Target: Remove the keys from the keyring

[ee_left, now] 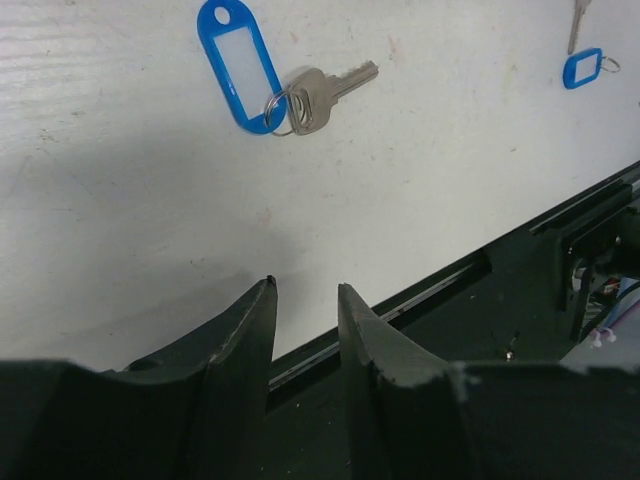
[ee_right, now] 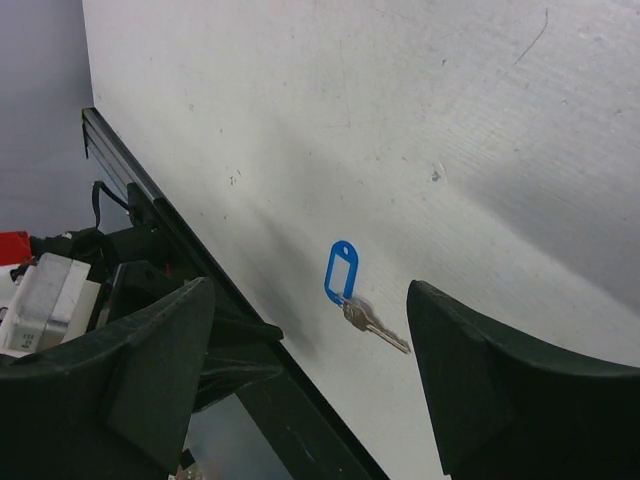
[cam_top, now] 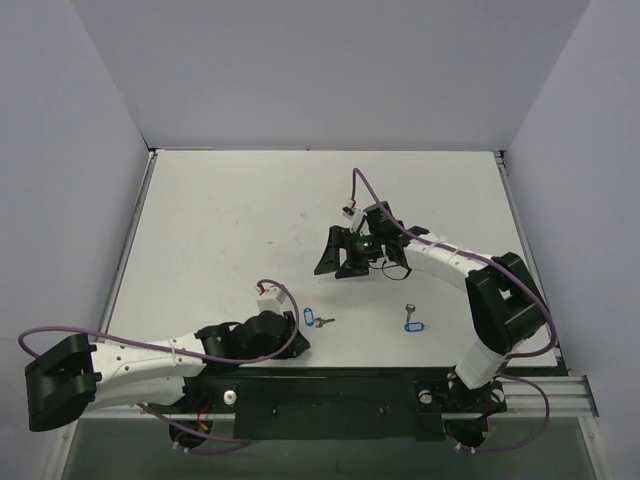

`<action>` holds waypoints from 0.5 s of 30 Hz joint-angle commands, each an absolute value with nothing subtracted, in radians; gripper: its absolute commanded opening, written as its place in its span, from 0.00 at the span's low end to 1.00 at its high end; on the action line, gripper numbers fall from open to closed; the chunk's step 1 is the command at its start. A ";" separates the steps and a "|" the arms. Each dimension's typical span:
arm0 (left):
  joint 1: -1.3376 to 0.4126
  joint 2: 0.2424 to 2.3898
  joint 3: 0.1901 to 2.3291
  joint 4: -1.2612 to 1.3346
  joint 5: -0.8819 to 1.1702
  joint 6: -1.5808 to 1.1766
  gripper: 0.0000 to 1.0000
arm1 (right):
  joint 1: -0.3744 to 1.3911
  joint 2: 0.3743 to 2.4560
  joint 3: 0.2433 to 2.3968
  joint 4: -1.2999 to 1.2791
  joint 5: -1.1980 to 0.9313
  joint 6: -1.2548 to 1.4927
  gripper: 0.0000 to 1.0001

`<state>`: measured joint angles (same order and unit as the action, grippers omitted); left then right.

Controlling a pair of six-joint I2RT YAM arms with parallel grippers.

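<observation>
Two keyrings lay on the desk (cam_top: 220, 220), the first with its key threaded on, the second with its key loose beside it. The first keyring (cam_top: 312, 319) had a blue tag (ee_left: 238, 65), which served as the landmark. Its key (ee_left: 325, 92) touched the tag's ring end, with the blade pointing away from the tag. A thin ring (ee_left: 280, 108) joined the two. The second keyring (cam_top: 412, 322) lay well apart from that tag, toward the right arm's side. The left claw (ee_left: 305, 300) hovered near the tag, between it and the front rail (cam_top: 560, 385). Its fingers were parted by a narrow gap and held nothing. The right claw (ee_right: 310, 300) hung beyond the tag, farther up the desk, spread wide and empty.

The step in hand looked like the approach to the first keyring. To do it well, one claw would probably need to pin the tag flat. The other would pinch the key's head, not its blade, so the ring's coil could be worked open. The left claw's narrow gap seemed to suit so thin a target, but it would have to come down squarely over it.

Where the ring's split end lay could not be made out in any view, because the wire was too fine. Overhead, the left claw's fingertips merged with the dark bulk of its wrist. The second keyring's key ran off the top edge of the left wrist view. How high either claw stood above the desk could not be told.
</observation>
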<state>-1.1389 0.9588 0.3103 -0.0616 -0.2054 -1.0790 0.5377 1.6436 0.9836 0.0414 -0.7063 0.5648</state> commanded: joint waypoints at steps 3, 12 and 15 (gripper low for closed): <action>-1.183 1.045 0.321 0.086 -0.313 -1.103 0.29 | 0.545 1.736 0.942 0.284 -0.868 0.615 0.67; -1.177 1.068 0.235 0.207 -0.330 -1.137 0.02 | 0.589 1.815 0.971 0.115 -0.900 0.419 0.56; -1.175 1.097 0.221 0.253 -0.319 -1.144 0.01 | 0.604 1.842 0.973 0.084 -0.900 0.373 0.55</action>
